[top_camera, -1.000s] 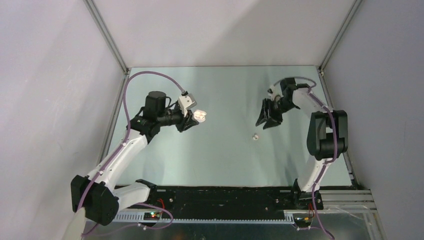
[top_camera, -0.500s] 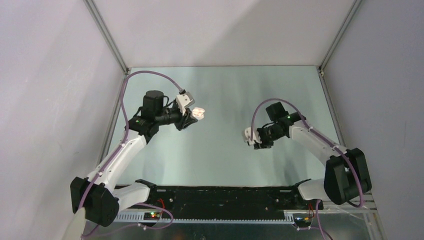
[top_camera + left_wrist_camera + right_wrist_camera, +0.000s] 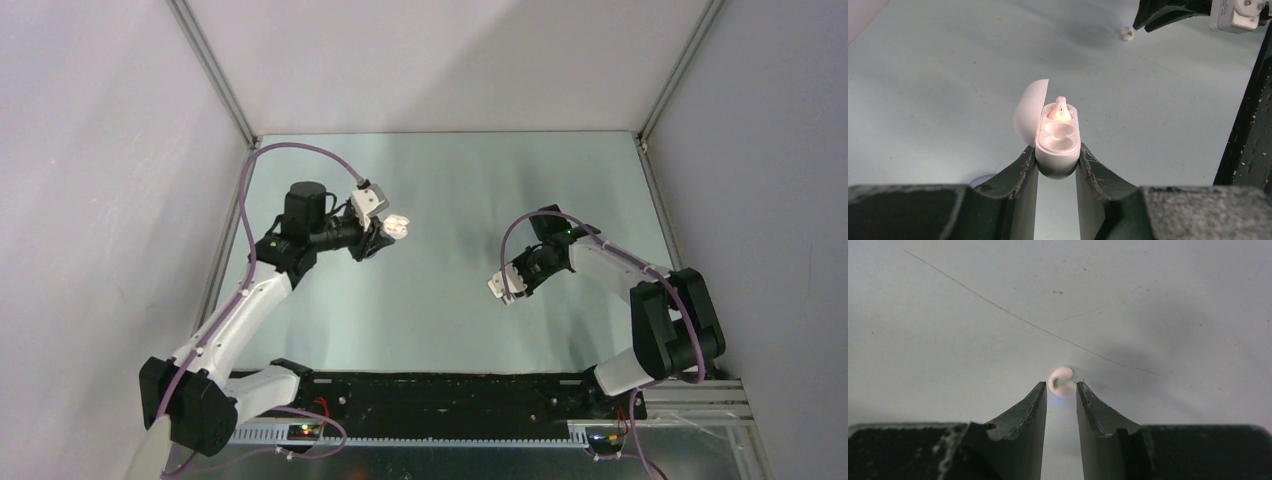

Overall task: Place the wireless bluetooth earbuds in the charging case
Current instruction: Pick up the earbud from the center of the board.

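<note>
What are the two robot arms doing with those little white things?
They are putting earbuds away. The left gripper holds the charging case up with its lid open. One earbud already sits in the far slot, and the near slot is empty. The right gripper is down at the table, with its fingertips on either side of the second earbud, which lies just at their tips. It does not look gripped yet.

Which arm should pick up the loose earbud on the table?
Right: the right gripper hangs over the earbud, a finger each side. The left gripper is clamped on the open case.
</note>
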Controlling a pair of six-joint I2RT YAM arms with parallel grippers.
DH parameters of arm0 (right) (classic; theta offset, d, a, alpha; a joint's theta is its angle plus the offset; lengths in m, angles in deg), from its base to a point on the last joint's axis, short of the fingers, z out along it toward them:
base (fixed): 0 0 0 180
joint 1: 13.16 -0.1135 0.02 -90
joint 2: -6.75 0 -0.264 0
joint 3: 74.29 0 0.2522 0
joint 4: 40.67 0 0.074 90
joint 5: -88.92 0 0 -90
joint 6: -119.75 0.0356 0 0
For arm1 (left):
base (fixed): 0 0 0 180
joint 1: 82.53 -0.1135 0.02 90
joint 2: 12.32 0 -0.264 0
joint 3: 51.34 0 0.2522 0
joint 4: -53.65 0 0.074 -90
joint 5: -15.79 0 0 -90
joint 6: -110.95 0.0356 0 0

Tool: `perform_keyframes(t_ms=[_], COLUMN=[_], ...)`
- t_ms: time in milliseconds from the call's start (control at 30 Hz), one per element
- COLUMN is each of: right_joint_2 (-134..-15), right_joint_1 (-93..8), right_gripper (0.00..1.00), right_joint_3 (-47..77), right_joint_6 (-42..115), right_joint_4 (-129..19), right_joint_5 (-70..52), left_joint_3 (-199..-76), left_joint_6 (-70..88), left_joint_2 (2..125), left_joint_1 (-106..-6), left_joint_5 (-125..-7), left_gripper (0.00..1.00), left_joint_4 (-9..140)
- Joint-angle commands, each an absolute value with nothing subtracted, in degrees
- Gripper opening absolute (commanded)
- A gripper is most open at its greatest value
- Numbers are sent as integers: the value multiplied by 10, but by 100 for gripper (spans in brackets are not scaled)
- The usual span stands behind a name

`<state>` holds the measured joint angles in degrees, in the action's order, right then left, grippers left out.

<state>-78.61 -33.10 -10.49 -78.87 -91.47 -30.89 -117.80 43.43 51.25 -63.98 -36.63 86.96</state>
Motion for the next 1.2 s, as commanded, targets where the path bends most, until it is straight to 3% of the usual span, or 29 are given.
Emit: perform_keyframes(t_ms=[0, 167, 867, 1167], right_joint_2=[-798, -812, -886, -889], right_joint_1=[-325, -320, -323, -326], right_gripper=[31, 27, 28, 21], right_joint_3=[-104, -103, -56, -46], right_joint_6=[-824, -834, -826, -812], right_joint_4=[-903, -909, -887, -862], right_joint_5=[-300, -287, -277, -296], left_joint_3=[-1172, -1172, -1176, -1177], left_joint_6=[430, 430, 432, 430], left_joint_2=[494, 495, 498, 501], left_joint_1=[-645, -646, -648, -649], left_joint_5=[-373, -374, -378, -377], left_gripper=[0, 0, 0, 0], left_joint_4=[855, 856, 860, 855])
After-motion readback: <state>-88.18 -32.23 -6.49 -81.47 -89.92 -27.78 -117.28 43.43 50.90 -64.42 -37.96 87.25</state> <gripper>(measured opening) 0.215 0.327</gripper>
